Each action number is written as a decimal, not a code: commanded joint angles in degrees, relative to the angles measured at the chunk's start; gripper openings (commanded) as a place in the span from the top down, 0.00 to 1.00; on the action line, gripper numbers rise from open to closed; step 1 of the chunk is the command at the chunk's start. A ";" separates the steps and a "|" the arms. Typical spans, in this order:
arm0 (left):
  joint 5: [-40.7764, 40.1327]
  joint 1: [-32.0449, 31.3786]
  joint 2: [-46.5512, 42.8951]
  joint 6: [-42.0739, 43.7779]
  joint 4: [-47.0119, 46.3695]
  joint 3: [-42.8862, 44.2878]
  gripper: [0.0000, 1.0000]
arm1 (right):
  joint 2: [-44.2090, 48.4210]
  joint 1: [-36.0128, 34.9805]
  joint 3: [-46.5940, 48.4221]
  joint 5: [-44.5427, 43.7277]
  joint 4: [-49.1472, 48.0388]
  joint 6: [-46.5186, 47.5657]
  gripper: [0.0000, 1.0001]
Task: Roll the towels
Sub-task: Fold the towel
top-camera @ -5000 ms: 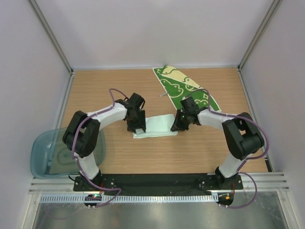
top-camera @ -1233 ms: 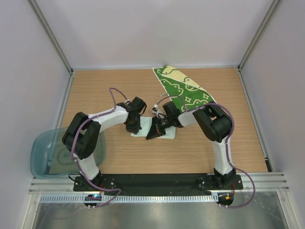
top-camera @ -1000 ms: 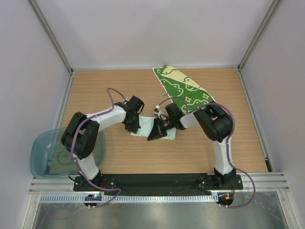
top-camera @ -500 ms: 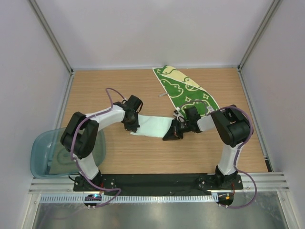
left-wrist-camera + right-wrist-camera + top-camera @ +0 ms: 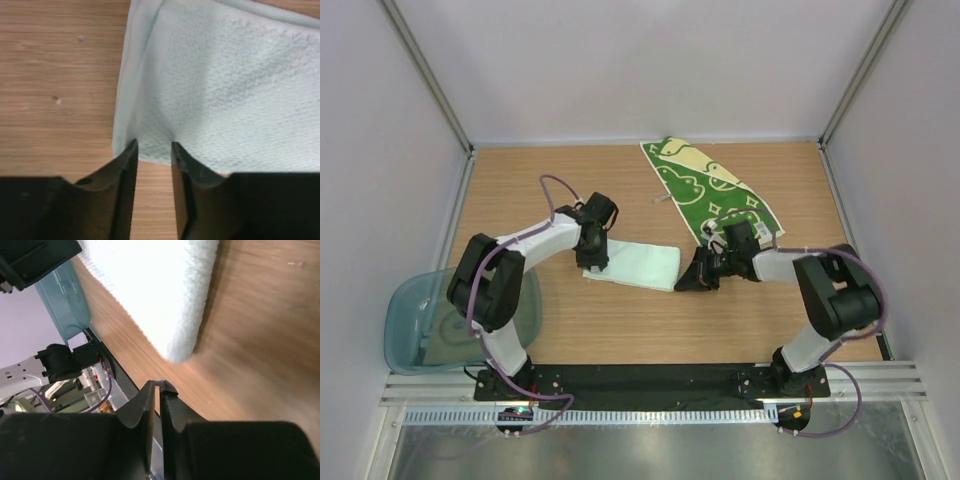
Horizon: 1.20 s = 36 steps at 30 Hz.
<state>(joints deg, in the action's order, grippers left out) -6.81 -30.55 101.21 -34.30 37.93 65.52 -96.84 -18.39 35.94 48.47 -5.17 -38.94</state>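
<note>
**Inspector:** Progress on the rolling, left to right?

**Assessor:** Nothing is finished, in my judgement.
- The bin [image 5: 412, 322] sits at the near left, on the bench [image 5: 520, 190]. It is translucent teal plastic with rounded corners.
- The left pincer [image 5: 152, 145] hangs over the left end of the mint towel [image 5: 225, 90]. Its fingers are slightly apart with the tips at the cloth's edge, and nothing is clamped between them.

**Inspector:** How does that towel lie?

**Assessor:** It lies mid-bench as a flat oblong, apparently folded, since a doubled edge runs down its left side. No coil shows at either end. The cloth is pale, soft and thick, with a fine pebbled weave and a plump, rounded edge.

**Inspector:** And the right side?

**Assessor:** The right pincer [image 5: 159, 385] is low over the wood, just beside the towel's right end and not touching it. Its fingers are all but together, with only a slit between them, and they hold nothing. The green towel [image 5: 705, 185] lies spread flat and slantwise at the back right. It is green with cream patches and white outline drawings, and it is unrolled.

**Inspector:** What is outstanding?

**Assessor:** Both rolls. By my estimate the mint towel is laid out ready and the green one has not been started.
</note>
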 commanded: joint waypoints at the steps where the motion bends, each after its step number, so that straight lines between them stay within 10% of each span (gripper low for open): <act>1: -6.28 0.75 -1.10 3.01 5.74 5.49 0.63 | 12.17 0.38 2.19 -6.00 11.81 2.20 0.83; 7: -8.75 -1.53 -2.77 2.31 9.00 10.68 0.58 | 17.92 0.55 10.18 -7.69 16.07 1.06 0.78; 20: -6.46 -1.71 -1.99 0.82 4.70 5.68 0.63 | -8.96 1.34 18.19 -2.24 -5.81 -4.83 0.85; 36: -7.69 2.59 3.82 0.03 -1.10 -0.56 0.75 | -17.86 5.73 9.68 -0.39 -16.80 -5.97 0.91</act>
<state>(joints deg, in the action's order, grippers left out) -13.32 -28.88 103.28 -33.82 39.88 66.28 -114.13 -13.26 47.94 49.10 -21.04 -46.33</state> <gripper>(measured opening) 0.258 0.098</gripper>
